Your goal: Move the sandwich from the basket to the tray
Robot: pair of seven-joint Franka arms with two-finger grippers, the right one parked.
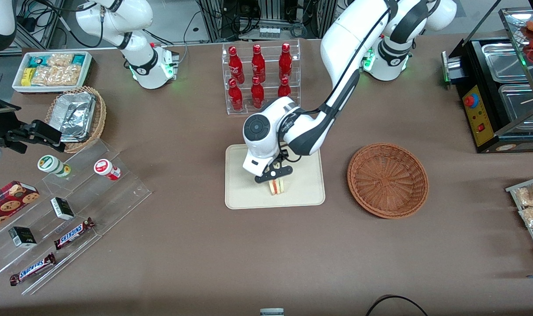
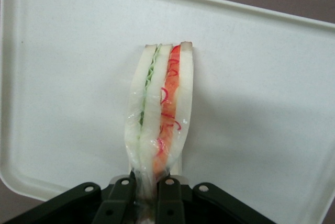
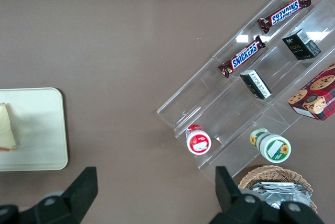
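One sandwich (image 2: 159,114) pinched at its end between my gripper (image 2: 148,190) fingers (image 2: 121,195), standing on edge on the tray (image 1: 312,193) (filling layers showing), basket (image 1: 387,180) beside the tray, toward my arm's end.

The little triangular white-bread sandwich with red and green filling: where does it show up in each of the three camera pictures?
Front view: the sandwich stands on the cream rectangular tray, pinched by the gripper.
Left wrist view: the sandwich seen edge-on over the tray, the gripper shut on it.
Right wrist view: a sliver of the sandwich at the picture's edge.
Shared landmark: the tray.
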